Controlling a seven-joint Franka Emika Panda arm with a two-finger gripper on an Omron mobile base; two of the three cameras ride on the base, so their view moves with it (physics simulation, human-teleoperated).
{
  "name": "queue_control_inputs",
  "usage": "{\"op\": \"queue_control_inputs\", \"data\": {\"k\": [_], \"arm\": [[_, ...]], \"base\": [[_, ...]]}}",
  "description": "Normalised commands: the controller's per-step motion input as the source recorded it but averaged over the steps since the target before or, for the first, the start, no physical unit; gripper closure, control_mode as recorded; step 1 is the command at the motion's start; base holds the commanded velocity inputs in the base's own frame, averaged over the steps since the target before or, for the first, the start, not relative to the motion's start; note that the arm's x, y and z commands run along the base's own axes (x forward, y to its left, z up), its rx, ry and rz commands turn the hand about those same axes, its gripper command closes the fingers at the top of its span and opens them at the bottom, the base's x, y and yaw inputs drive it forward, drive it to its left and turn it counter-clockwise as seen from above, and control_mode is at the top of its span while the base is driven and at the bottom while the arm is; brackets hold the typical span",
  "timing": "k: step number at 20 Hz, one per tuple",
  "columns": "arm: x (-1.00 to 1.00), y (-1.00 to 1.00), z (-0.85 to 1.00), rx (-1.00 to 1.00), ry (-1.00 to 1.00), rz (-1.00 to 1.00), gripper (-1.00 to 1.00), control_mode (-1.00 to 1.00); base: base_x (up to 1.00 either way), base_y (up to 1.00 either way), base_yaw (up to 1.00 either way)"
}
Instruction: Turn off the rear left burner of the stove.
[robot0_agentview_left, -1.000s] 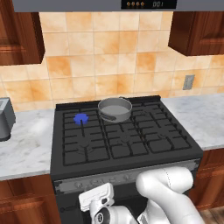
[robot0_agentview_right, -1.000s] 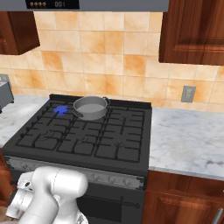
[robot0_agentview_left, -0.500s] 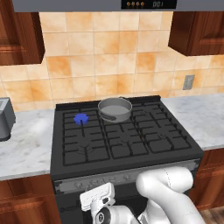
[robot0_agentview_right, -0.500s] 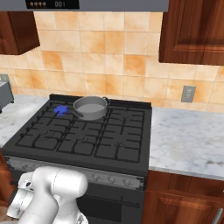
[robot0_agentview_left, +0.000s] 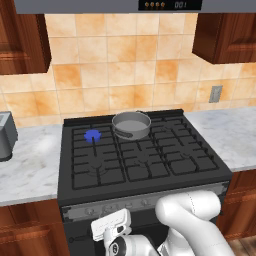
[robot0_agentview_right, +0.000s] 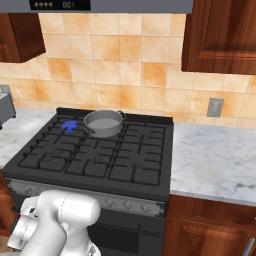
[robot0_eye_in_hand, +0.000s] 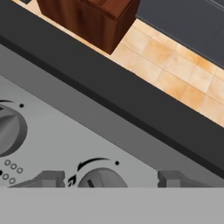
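Observation:
The black stove (robot0_agentview_left: 150, 172) fills the middle of both base views. A blue flame burns on its rear left burner (robot0_agentview_left: 92, 135) (robot0_agentview_right: 70, 125). My arm reaches down in front of the silver knob strip (robot0_agentview_right: 120, 202), with its white hand (robot0_agentview_left: 110, 226) close against the strip's left part. In the hand view my gripper (robot0_eye_in_hand: 109, 180) is open. Its dark fingertips (robot0_eye_in_hand: 48, 179) stand on either side of a round grey knob (robot0_eye_in_hand: 101, 179), with a gap on each side. A second knob (robot0_eye_in_hand: 8, 129) sits further left on the strip.
A round grey pot (robot0_agentview_left: 131, 124) (robot0_agentview_right: 104, 122) stands on the rear centre burner, just right of the flame. A grey toaster (robot0_agentview_left: 5, 137) sits on the left marble counter (robot0_agentview_left: 30, 167). More counter (robot0_agentview_right: 215, 160) lies to the right, with wooden cabinets above and below.

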Motion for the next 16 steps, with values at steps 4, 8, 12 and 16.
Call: {"op": "queue_control_inputs", "data": {"k": [4, 8, 12, 16], "arm": [[0.00, 0.01, -0.05, 0.03, 0.00, 0.00, 1.00, -1.00], [0.00, 0.00, -0.06, 0.05, 0.00, 0.00, 1.00, -1.00], [0.00, 0.00, -0.06, 0.07, 0.00, 0.00, 1.00, -1.00], [0.00, 0.00, -0.06, 0.13, 0.00, 0.00, 1.00, -1.00]], "base": [[0.00, 0.00, 0.00], [0.00, 0.00, 0.00], [0.00, 0.00, 0.00], [0.00, 0.00, 0.00]]}}
